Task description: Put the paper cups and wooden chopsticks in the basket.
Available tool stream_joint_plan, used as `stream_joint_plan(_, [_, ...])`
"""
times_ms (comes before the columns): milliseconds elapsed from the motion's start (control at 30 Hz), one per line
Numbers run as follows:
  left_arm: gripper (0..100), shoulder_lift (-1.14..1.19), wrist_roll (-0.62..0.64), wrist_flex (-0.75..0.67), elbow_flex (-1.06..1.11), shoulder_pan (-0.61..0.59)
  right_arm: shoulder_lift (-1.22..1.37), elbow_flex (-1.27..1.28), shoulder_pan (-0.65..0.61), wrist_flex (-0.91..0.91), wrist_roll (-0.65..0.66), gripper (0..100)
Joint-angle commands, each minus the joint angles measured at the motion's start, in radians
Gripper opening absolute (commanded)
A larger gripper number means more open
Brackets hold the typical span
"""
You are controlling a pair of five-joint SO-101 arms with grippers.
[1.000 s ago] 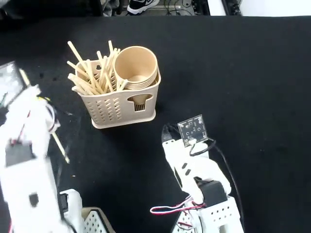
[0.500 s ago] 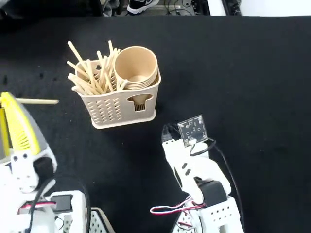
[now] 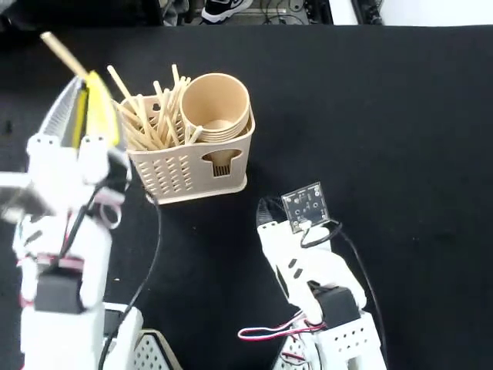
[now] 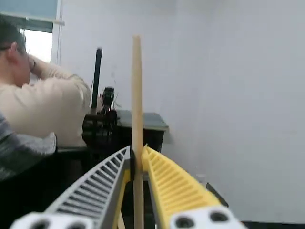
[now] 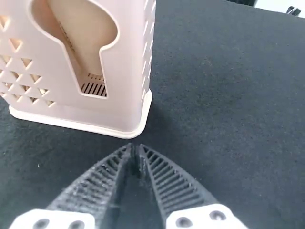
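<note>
White arms (image 3: 312, 274), ribbed tools.
Left tool (image 4: 137, 153) pairs a grey finger (image 4: 90, 188) with a yellow one (image 4: 171, 183); right tool (image 5: 135, 151) has two black fingers (image 5: 164, 183), red-and-white wires (image 3: 262, 333) behind it.

- Basket (image 5: 131, 57): beige, triangle-hole pattern.
- Paper cups (image 3: 217, 100): tan.
- Chopstick (image 4: 137, 86): pale wood.
- Table (image 3: 370, 116): black.
- Left gripper (image 4: 136, 155): yellow and grey, ribbed.
- Right gripper (image 5: 135, 151): black, ribbed.

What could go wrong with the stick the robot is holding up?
The held chopstick sticks out far past the fingers of the left gripper, so it might tilt or slip out. The chopstick side of the basket is already crowded with leaning chopsticks, so the new one could hit them and bounce out. The gripper is also close beside the basket and might nudge it.
</note>
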Motion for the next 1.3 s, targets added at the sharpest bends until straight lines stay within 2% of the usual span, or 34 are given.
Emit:
stream_joint_plan(0, [3, 0.051, 0.011, -0.057, 0.048, 0.008, -0.071, -0.002, -0.005, -0.018, 0.011, 2.3])
stream_joint_plan(133, [3, 0.049, 0.011, -0.110, 0.125, 0.008, -0.071, -0.002, -0.005, -0.018, 0.011, 2.3])
stream_joint_plan(333, [4, 0.057, 0.011, -0.078, 0.185, 0.035, -0.071, -0.002, -0.005, -0.018, 0.012, 2.3])
stream_joint_plan(400, [12, 0.057, -0.008, 0.040, 0.168, 0.081, -0.071, -0.002, -0.005, -0.018, 0.012, 2.3])
stream_joint_plan(467, [20, 0.057, 0.011, 0.216, 0.094, 0.113, -0.071, -0.002, -0.005, -0.018, 0.012, 2.3])
stream_joint_plan(533, [21, 0.058, 0.051, 0.371, -0.008, 0.117, -0.071, -0.002, -0.005, -0.018, 0.012, 2.3])
stream_joint_plan(633, [21, 0.048, 0.060, 0.505, -0.133, 0.111, -0.071, -0.002, -0.005, -0.020, 0.012, 2.3])
stream_joint_plan(767, [19, 0.048, 0.023, 0.608, -0.222, 0.019, -0.071, -0.002, -0.005, -0.020, 0.012, 2.3])
stream_joint_plan(900, [2, 0.046, -0.041, 0.652, -0.194, -0.125, -0.071, -0.002, -0.005, -0.020, 0.012, 2.3])
stream_joint_plan(967, [5, 0.029, -0.077, 0.689, -0.159, -0.191, -0.071, -0.002, -0.003, -0.020, 0.012, 2.3])
stream_joint_plan(1033, [4, -0.021, -0.078, 0.723, -0.105, -0.239, -0.071, -0.002, 0.014, -0.020, 0.012, 2.3])
stream_joint_plan(1267, [3, -0.453, -0.086, 0.741, 0.193, -0.257, -0.071, -0.012, 0.072, -0.041, 0.012, 2.3])
